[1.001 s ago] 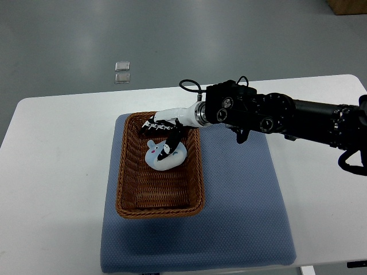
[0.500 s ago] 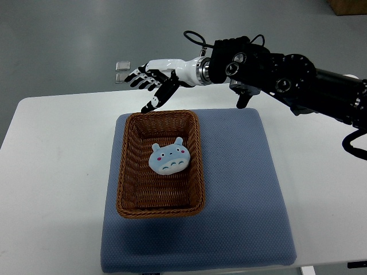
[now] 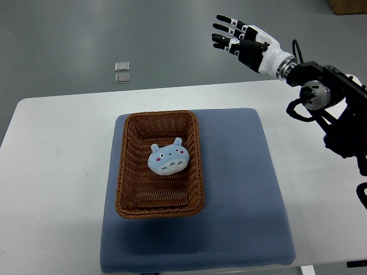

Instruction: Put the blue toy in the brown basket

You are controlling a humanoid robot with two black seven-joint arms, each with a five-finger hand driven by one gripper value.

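The blue toy [image 3: 168, 158], a flat round animal face with pink cheeks, lies inside the brown wicker basket [image 3: 127, 172], a little above its middle. The basket stands on the left half of a blue mat [image 3: 241, 195]. My right hand [image 3: 238, 37] is high at the upper right, well away from the basket and past the table's far edge. Its fingers are spread and hold nothing. The dark right arm [image 3: 332, 109] runs down to the right edge. No left arm shows.
The mat lies on a white table [image 3: 57, 172] with bare surface on both sides. Beyond the table is grey floor with two small square plates [image 3: 121, 73] set in it.
My right hand let go of the toy in the basket, then rose and swung back to the upper right. The toy stays in the basket.
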